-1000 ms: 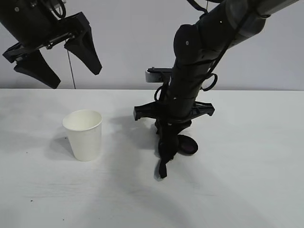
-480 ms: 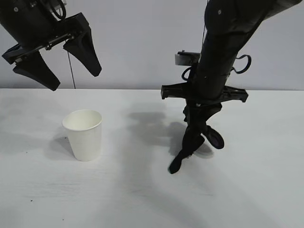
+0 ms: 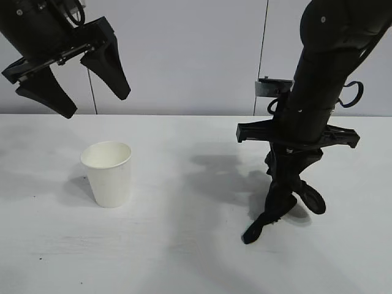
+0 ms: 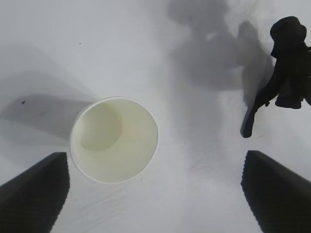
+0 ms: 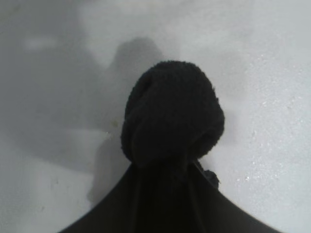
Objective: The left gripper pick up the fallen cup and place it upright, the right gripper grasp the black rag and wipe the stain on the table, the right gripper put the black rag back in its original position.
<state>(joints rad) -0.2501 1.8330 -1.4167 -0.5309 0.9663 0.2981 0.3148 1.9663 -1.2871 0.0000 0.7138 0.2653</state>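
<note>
Broadly, the table [image 3: 184, 257] is filling the whole lower part of the exterior view as a flat white surface, and no brown blotch is showing on it in any of the views.

Over its right side the right arm is reaching down steeply, with the right gripper [image 3: 288, 168] pointing at the tabletop below its wide crossbar. Its narrow fingers are pinching the black rag [image 3: 283, 202], which is hanging from them as a lumpy bundle with a thin strip trailing down toward the table; whether the tip of that strip is touching the surface cannot be told. In the right wrist view the rag [image 5: 170, 121] is bulging out as a rounded dark wad beyond the fingers, with the white table behind it.

At the upper left of the exterior view the left gripper [image 3: 73, 76] is hovering high above the table, its two broad wedge-shaped fingers standing wide apart and holding nothing. In its own wrist view those fingertips [image 4: 34, 194] are framing the cup from either side without touching it.

The cup [image 3: 108, 173] is standing upright on the left part of the table, mouth up and empty inside [image 4: 114, 140], well apart from the rag.
</note>
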